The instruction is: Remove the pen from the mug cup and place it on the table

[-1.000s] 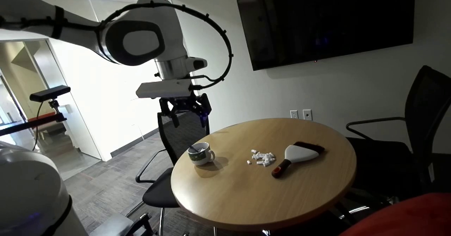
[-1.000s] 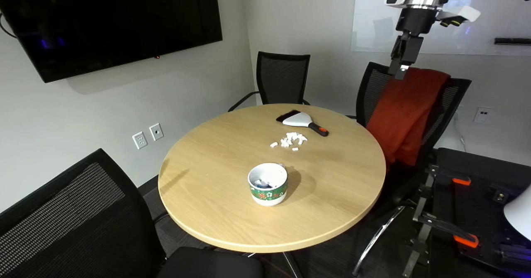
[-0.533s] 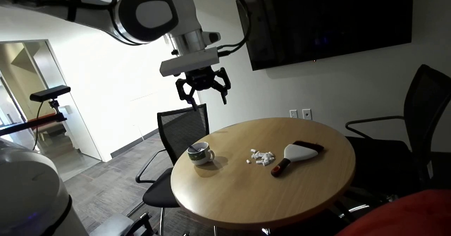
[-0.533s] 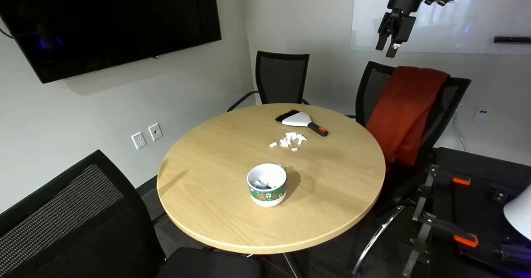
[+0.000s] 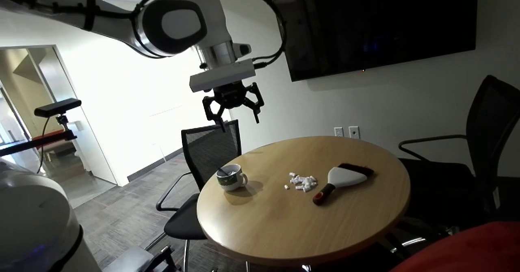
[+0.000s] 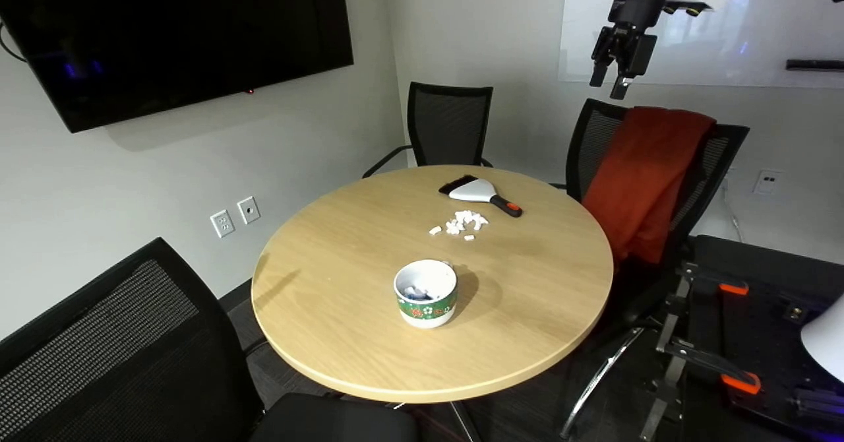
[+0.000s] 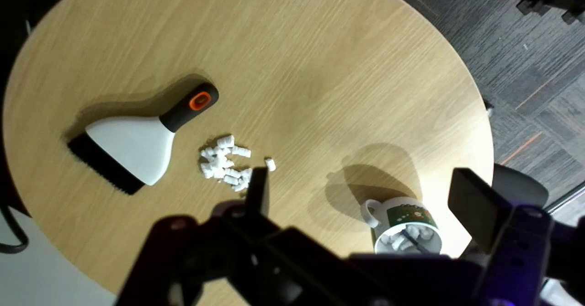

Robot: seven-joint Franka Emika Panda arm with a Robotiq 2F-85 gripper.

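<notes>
The mug cup stands upright near the edge of the round tan table; in an exterior view its green flowered band shows. In the wrist view the mug appears low between my fingers, handle to the left, with whitish bits inside. A thin dark pen leans inside it; its end sticks out over the rim in an exterior view. My gripper is open and empty, high above the table and apart from the mug, in both exterior views. The gripper's body hides part of the mug's rim in the wrist view.
A cluster of small white bits lies mid-table. Beside it lies a white brush with dark bristles and handle. Black chairs surround the table, one with a red cloth. A screen hangs on the wall.
My gripper has risen and turned slightly, moving right in an exterior view, then sunk a little in the last half second. It stays open. Mug, pen and table things have not moved.
</notes>
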